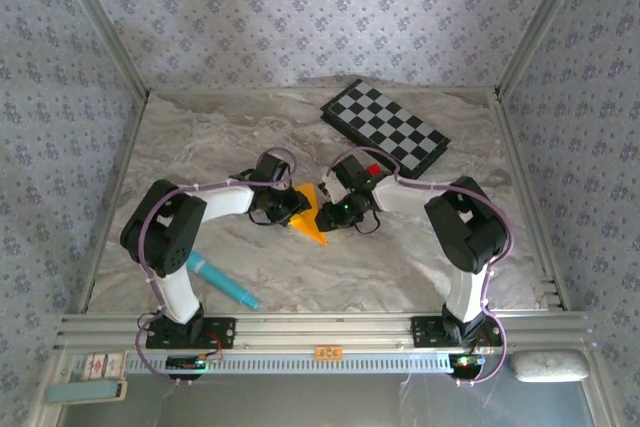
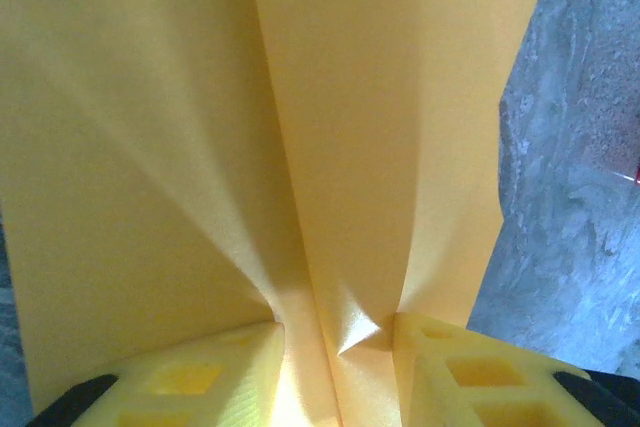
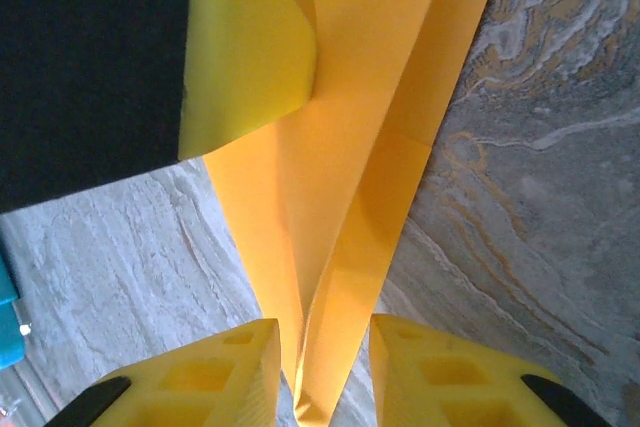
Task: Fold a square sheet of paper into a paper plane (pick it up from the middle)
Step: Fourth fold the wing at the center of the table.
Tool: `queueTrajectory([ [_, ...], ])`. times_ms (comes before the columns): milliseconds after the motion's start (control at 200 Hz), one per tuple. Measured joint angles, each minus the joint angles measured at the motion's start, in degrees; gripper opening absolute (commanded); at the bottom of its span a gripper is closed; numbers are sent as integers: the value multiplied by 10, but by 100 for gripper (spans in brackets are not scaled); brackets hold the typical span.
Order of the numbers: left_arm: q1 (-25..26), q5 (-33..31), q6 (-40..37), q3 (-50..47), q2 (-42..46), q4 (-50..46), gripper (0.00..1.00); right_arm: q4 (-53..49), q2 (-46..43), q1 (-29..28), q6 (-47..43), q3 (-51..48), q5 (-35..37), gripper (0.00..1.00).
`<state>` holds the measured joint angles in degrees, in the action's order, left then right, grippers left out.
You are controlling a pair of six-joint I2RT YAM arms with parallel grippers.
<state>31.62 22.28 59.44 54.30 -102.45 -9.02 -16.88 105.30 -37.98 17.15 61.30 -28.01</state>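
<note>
The orange-yellow paper plane (image 1: pixel 310 215) lies mid-table between both grippers, creased into a narrow dart. My left gripper (image 1: pixel 291 205) reaches it from the left. In the left wrist view the paper plane (image 2: pixel 300 147) runs up from between the yellow fingers (image 2: pixel 440 367), dented where they touch it, and the left gripper (image 2: pixel 335 347) is part open around it. My right gripper (image 1: pixel 336 211) comes from the right. In the right wrist view its gripper (image 3: pixel 325 367) straddles the paper plane's (image 3: pixel 340 177) pointed end, with table showing beside the paper. The left finger (image 3: pixel 245 47) presses the plane's wide end.
A black-and-white checkerboard (image 1: pixel 385 127) lies at the back right, with a small red block (image 1: pixel 374 170) near its front edge. A teal marker (image 1: pixel 225 282) rests near the left arm's base. Patterned walls enclose the marbled table (image 1: pixel 420 267).
</note>
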Motion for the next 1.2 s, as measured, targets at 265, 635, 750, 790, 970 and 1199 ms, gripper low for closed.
queueTrajectory([
  [265,0,0,2,15,-8,-22,37,13,0,-11,9,-4,13,26],
  [635,0,2,2,23,-12,-32,38,13,5,-11,10,-4,14,23],
  [750,0,2,2,25,-14,-35,38,13,11,-10,10,-4,15,22],
  [790,0,3,2,26,-15,-36,38,13,11,-10,11,-4,15,20],
  [970,0,3,2,28,-16,-39,38,15,13,-10,11,-4,15,15],
  [1199,0,3,2,28,-16,-39,38,18,18,-4,11,-4,1,13],
])
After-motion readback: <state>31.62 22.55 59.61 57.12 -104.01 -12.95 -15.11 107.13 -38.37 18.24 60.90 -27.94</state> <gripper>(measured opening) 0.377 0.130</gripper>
